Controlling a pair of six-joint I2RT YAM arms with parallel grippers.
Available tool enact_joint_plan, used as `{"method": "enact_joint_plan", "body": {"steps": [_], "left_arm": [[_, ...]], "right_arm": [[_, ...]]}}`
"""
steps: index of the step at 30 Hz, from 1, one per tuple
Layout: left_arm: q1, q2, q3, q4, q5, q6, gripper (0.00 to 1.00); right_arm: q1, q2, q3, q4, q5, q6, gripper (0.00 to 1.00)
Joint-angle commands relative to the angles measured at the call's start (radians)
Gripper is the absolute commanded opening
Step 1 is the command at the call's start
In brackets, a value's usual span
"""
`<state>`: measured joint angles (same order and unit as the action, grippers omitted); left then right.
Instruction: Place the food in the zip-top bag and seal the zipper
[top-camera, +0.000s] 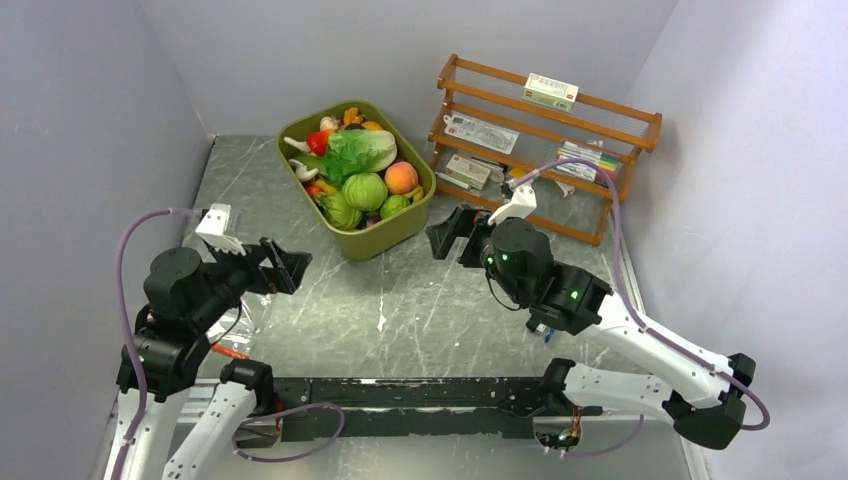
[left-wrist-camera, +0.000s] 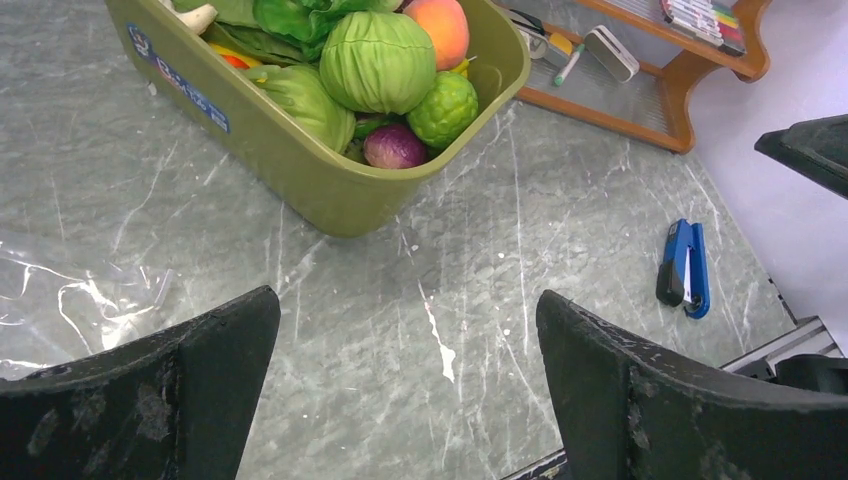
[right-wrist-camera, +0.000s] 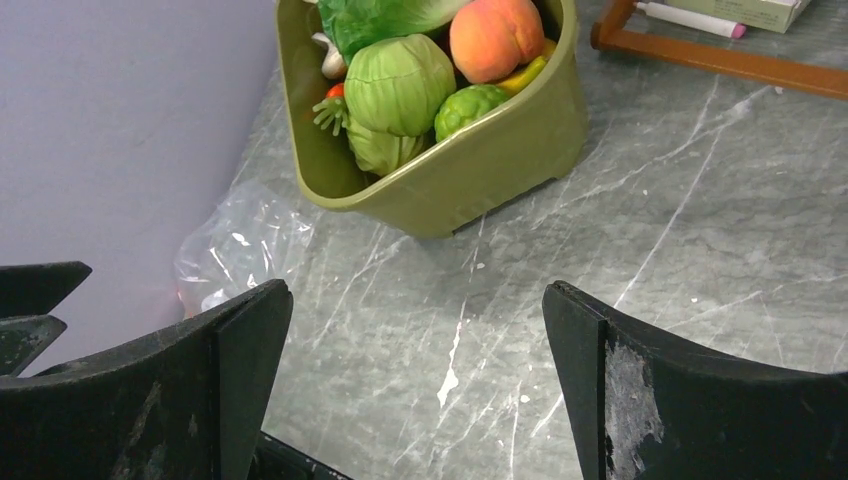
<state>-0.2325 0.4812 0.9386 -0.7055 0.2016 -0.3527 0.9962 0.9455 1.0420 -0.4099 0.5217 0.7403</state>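
Left tool (top-camera: 290, 265) at centre-left and right tool (top-camera: 455, 235) at centre both gape wide, holding nothing; cabbage (top-camera: 365, 190), peach (top-camera: 401, 177) and lettuce (top-camera: 360, 150) sit heaped in the olive-green tub (top-camera: 392, 236) at upper centre; the clear zip-top bag (right-wrist-camera: 240, 240) lies on the bench (top-camera: 420, 310) at left.

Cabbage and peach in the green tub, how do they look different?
The cabbage is green and veined; the peach is orange-pink and smooth. The cabbage looks bigger than the peach. Both are round and lie in the tub.
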Motion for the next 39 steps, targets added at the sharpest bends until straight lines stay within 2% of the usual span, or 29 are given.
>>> {"method": "enact_joint_plan", "body": {"steps": [1, 9, 12, 21, 24, 27, 31, 35, 39], "left_arm": [[0.01, -0.006, 0.002, -0.005, -0.04, -0.005, 0.99], [0.01, 0.034, -0.019, -0.029, -0.272, -0.105, 0.97], [0.01, 0.096, -0.026, -0.048, -0.398, -0.157, 0.91], [0.011, 0.305, -0.032, -0.018, -0.658, -0.27, 0.79], [0.017, 0.367, -0.056, 0.03, -0.745, -0.307, 0.8], [0.057, 0.463, -0.074, 0.079, -0.721, -0.343, 0.85], [0.21, 0.598, -0.085, 0.148, -0.586, -0.369, 0.86], [0.249, 0.734, -0.042, 0.154, -0.633, -0.458, 0.87], [0.271, 0.882, 0.0, 0.16, -0.64, -0.501, 0.92]], "right_arm": [[0.004, -0.016, -0.006, -0.002, 0.034, -0.007, 1.0], [0.004, -0.05, -0.029, 0.002, 0.012, -0.004, 1.0], [0.005, -0.055, -0.019, -0.009, 0.012, -0.011, 1.0], [0.005, -0.108, -0.034, -0.024, -0.002, -0.038, 1.0], [0.005, -0.125, -0.035, -0.022, -0.011, -0.046, 1.0], [0.005, -0.14, -0.034, -0.021, -0.021, -0.068, 1.0], [0.005, -0.161, -0.036, -0.013, -0.024, -0.089, 1.0], [0.005, -0.183, -0.035, -0.02, -0.026, -0.097, 1.0], [0.004, -0.214, -0.076, -0.006, -0.013, -0.108, 1.0]]}}
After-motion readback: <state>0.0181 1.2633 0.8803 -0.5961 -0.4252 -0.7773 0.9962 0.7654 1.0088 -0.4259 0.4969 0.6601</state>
